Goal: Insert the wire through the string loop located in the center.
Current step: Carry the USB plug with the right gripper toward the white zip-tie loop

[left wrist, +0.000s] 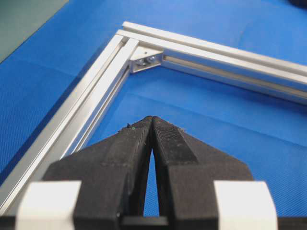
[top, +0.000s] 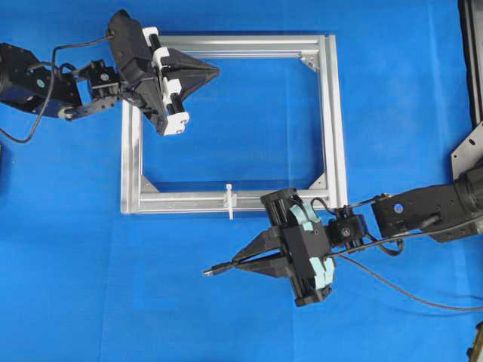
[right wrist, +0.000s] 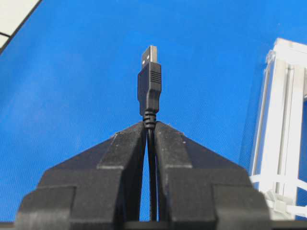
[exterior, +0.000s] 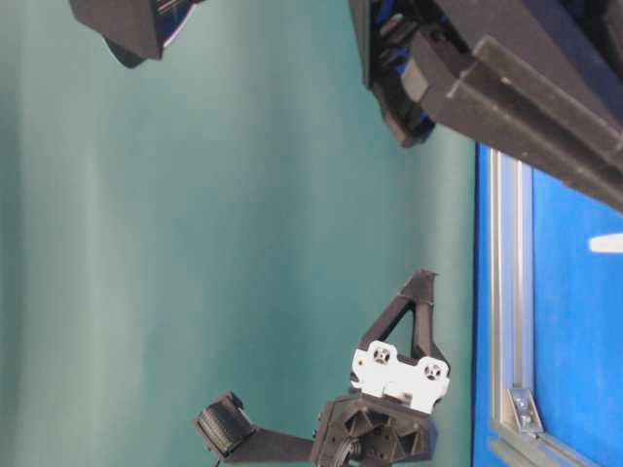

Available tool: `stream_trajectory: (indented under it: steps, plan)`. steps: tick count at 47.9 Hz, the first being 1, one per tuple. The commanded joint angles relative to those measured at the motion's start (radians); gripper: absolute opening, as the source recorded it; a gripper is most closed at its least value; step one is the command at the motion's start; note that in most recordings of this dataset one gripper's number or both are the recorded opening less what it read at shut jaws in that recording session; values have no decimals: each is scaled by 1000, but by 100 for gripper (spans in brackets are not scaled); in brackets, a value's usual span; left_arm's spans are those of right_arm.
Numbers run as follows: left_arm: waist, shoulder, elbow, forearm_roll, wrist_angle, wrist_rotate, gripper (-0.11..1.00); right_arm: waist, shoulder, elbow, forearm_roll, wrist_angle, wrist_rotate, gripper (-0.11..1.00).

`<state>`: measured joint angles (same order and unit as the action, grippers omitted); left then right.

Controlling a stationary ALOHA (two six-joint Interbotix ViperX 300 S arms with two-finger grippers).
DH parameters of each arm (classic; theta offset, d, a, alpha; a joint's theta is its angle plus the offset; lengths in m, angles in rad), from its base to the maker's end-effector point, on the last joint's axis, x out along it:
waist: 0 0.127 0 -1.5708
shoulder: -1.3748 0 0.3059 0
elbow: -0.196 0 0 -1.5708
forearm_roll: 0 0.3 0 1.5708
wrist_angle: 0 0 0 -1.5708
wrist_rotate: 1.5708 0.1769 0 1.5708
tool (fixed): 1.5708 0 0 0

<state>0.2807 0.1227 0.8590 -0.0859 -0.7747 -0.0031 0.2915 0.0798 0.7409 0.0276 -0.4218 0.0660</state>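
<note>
Blue table (top: 75,286); wire (right wrist: 149,91) runs hidden between right end effector (right wrist: 149,125) fingers

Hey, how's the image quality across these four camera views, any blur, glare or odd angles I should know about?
Overhead view: even light, sharp, faint glare on the silver frame. Table-level view: turned sideways, the near arm parts dark and blurred. Left wrist view: the left gripper slightly soft up close, frame crisp. Right wrist view: the wire plug sharp in the right gripper, the string loop soft at the edge.

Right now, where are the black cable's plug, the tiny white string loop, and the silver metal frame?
Black cable's plug (right wrist: 149,88): right wrist view, on its dark body.
Tiny white string loop (top: 229,200): overhead view, on its middle.
Silver metal frame (top: 336,113): overhead view, on its right bar.
</note>
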Motion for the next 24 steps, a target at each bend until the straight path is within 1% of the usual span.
stream_trajectory:
  steps: [1, 13, 24]
  plan:
    - [2, -29, -8, 3, -5, 2, 0, -2, -31, -6, -2, -3, 0, -1]
    - [2, -28, -8, 3, -5, 2, 0, -2, -38, 8, -2, -2, 2, -1]
    - [2, -29, -6, 3, -5, 0, 0, -2, -94, 92, 0, -8, 6, -1]
